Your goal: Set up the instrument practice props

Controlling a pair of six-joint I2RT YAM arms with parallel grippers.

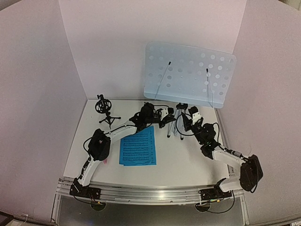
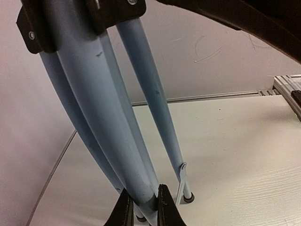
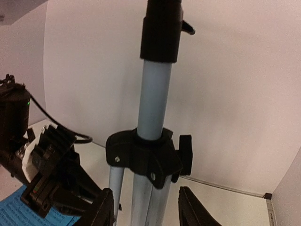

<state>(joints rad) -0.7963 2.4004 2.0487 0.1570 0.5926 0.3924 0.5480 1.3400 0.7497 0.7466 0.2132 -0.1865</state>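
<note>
We see the music stand (image 1: 190, 75) upright at the back right of the surface (image 1: 188, 160), its tripod legs half hidden behind both arms from above. The left gripper (image 2: 143, 209) has its jaws clamped low on one leg. The right gripper (image 3: 146, 207) holds its jaws spread around the legs. The sheet-music pages (image 1: 138, 146) lie nearby, and the mic holder (image 1: 106, 110) stands back left.

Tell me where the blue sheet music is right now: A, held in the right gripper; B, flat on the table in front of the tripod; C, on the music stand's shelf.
B: the sheet music lies flat on the table before the tripod; the stand's desk holds no pages.
</note>
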